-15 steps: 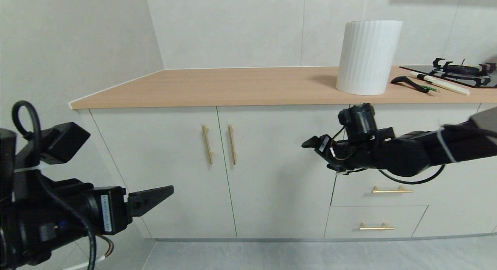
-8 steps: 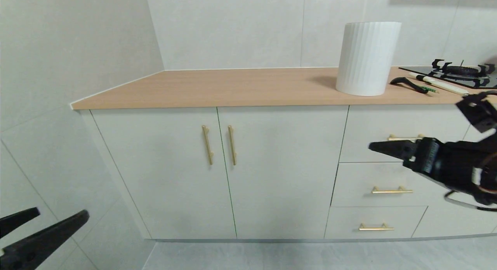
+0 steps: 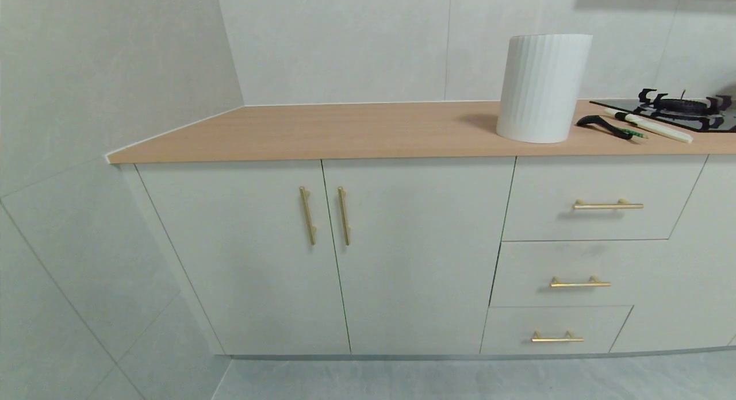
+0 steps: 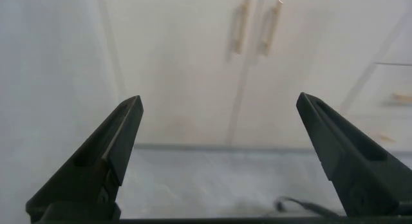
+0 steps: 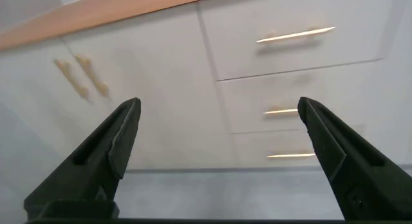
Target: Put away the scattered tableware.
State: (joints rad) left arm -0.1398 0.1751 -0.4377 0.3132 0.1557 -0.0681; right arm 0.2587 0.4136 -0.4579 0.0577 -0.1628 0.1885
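A tall white ribbed container (image 3: 543, 88) stands on the wooden countertop (image 3: 345, 130). Just to its right lie a black-handled utensil (image 3: 601, 124), a small green piece (image 3: 635, 133) and a long cream-coloured utensil (image 3: 652, 126). My left gripper (image 4: 219, 105) is open with nothing between its fingers, low in front of the double cabinet doors (image 4: 254, 28) and above the floor. My right gripper (image 5: 217, 105) is open and holds nothing, facing the stack of drawers (image 5: 295, 35) below the counter.
A black stove grate (image 3: 684, 105) sits at the counter's far right. Below are two doors with gold handles (image 3: 325, 215) and three drawers (image 3: 608, 204). A tiled wall (image 3: 86, 158) closes the left side. Grey floor (image 3: 460, 380) lies in front.
Both arms have dropped out of the head view: the left went out to the left, the right pulled back to the right. The counter items have not moved.
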